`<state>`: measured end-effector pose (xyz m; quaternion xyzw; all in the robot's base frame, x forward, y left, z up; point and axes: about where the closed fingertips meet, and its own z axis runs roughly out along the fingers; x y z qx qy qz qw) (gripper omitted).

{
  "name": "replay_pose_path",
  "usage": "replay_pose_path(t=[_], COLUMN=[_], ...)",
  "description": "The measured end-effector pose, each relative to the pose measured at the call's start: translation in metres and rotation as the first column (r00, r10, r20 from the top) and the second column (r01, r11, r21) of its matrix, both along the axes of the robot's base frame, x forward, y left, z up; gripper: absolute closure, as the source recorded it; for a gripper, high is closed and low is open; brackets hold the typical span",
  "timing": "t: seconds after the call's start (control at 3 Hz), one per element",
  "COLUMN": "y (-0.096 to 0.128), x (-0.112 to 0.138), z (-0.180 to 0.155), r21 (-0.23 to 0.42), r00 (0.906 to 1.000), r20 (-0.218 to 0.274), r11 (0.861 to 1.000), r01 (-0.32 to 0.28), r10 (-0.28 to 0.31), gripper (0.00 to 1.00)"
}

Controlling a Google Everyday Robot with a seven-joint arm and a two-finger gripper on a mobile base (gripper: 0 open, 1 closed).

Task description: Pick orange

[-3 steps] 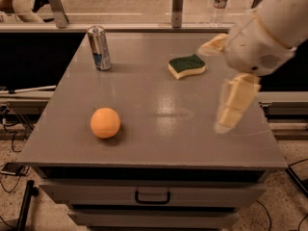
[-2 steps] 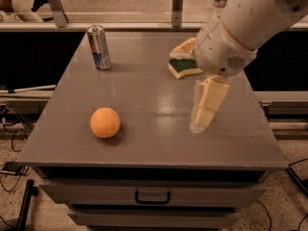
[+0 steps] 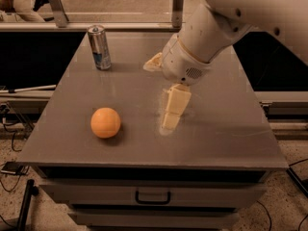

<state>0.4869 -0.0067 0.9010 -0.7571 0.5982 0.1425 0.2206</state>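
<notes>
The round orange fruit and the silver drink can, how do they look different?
The round orange fruit is a matte ball near the front; the silver drink can is a shiny upright cylinder at the back. Both sit on the grey table, untouched; the cream gripper hangs right of the fruit.

One orange (image 3: 105, 122), one can (image 3: 99, 47), one pincer (image 3: 159, 97) over table (image 3: 231, 129) middle.

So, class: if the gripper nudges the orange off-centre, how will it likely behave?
The orange is round and sits loose on the flat tabletop, so it would probably roll away, perhaps off the near edge. Its skin looks smooth, so it may slip in a shallow grip. The gripper hangs to its right, apart from it.
</notes>
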Motion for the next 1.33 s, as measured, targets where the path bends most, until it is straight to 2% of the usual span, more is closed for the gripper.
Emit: replay_pose_path(t=[0.33,0.67,1.0,1.33], y=[0.022,0.053,0.085,0.103], x=[0.009,0.009,-0.005,-0.016], z=[-0.014,-0.027,-0.034,-0.036], r21=[0.019,0.049,0.09,0.117], r00=[0.9994,0.9944,0.9815,0.9715], r20=[-0.035,-0.101,-0.165,-0.19], r11=[1.0,0.998,0.992,0.986], r01=[0.003,-0.025,-0.083,-0.121], r10=[-0.003,0.03,0.097,0.142], gripper=[0.0,0.0,0.0,0.0])
